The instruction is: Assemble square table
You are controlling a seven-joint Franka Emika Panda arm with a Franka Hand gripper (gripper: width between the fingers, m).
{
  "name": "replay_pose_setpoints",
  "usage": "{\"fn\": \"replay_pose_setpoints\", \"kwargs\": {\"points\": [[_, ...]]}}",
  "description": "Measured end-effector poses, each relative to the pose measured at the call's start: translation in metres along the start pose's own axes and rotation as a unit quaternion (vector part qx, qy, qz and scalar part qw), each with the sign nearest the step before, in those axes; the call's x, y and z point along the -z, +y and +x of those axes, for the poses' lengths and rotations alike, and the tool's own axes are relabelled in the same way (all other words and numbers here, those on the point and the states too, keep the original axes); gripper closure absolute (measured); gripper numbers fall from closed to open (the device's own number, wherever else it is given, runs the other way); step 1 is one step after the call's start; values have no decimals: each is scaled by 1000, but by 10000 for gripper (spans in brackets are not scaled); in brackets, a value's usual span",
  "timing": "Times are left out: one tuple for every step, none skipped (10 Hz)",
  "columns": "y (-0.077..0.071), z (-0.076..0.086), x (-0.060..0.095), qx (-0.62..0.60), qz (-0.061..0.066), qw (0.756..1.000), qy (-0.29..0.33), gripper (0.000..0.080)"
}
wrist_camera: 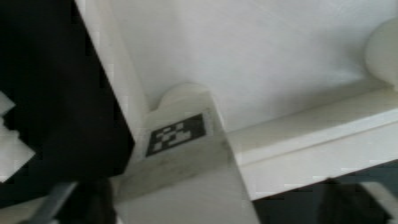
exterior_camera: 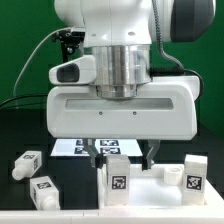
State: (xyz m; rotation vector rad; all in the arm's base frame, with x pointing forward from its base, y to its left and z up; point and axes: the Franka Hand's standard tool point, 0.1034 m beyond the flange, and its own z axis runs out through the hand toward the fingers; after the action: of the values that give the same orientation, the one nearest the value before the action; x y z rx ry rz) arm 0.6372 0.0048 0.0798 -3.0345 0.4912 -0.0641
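The white square tabletop [exterior_camera: 150, 200] lies at the front of the table, and it fills much of the wrist view [wrist_camera: 267, 50]. A white leg [exterior_camera: 118, 178] with a black-and-white tag stands upright at its corner; it also shows in the wrist view [wrist_camera: 178, 150]. My gripper [exterior_camera: 123, 155] hangs just above this leg, its fingers [exterior_camera: 150, 152] spread wider than the leg, open and holding nothing. In the wrist view my gripper [wrist_camera: 205, 205] shows only as dark fingertips on either side of the leg. Another leg [exterior_camera: 193, 175] stands at the exterior view's right.
Two loose tagged legs [exterior_camera: 28, 163] [exterior_camera: 45, 190] lie on the black table at the exterior view's left. The marker board [exterior_camera: 75, 147] lies flat behind the gripper. A green backdrop stands behind the arm.
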Motion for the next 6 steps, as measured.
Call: {"fn": "replay_pose_setpoints", "kwargs": {"points": [[0, 0, 0, -38, 0, 999, 0, 425], [4, 1, 1, -78, -2, 997, 0, 425], [7, 2, 1, -129, -3, 992, 1, 514], [6, 2, 1, -186, -3, 982, 1, 514], [6, 2, 0, -244, -3, 970, 2, 514], [6, 1, 0, -316, -2, 949, 1, 514]]}}
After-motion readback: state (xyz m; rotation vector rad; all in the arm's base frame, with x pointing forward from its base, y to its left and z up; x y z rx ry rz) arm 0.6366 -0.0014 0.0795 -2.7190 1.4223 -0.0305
